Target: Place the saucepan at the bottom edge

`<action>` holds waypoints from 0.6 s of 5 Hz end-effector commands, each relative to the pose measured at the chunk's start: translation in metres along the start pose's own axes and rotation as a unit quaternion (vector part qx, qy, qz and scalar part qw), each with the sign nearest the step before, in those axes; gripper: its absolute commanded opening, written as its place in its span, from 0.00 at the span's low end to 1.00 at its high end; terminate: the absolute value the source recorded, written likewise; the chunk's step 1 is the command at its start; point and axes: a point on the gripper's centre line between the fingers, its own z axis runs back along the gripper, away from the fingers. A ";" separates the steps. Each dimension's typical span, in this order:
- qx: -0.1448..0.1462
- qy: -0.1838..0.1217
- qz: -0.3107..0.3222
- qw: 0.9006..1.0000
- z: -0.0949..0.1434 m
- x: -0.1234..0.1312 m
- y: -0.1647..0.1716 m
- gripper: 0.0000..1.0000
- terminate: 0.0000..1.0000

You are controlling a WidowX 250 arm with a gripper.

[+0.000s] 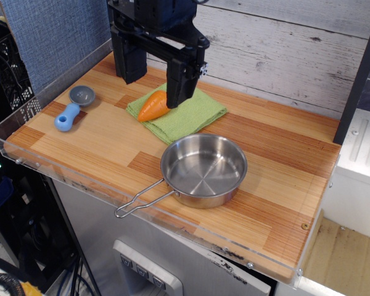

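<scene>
The shiny steel saucepan point(204, 170) sits upright on the wood tabletop close to the bottom edge point(142, 206), the front rim lined with clear acrylic. Its wire loop handle point(140, 200) points front-left and reaches over the acrylic strip. My gripper point(153, 79) hangs above the back left of the table, well away from the pan. Its two black fingers point(180, 83) stand wide apart with nothing between them.
A green cloth point(180, 113) lies behind the pan with an orange carrot point(152, 106) on its left end. A grey-and-blue scoop point(73, 107) lies at the far left. A dark post point(356, 80) stands at the right; a plank wall runs along the back.
</scene>
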 end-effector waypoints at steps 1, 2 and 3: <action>0.030 -0.019 0.020 0.999 0.010 -0.016 -0.004 1.00 0.00; 0.030 -0.019 0.020 0.999 0.010 -0.016 -0.004 1.00 0.00; 0.030 -0.019 0.020 0.999 0.010 -0.016 -0.004 1.00 1.00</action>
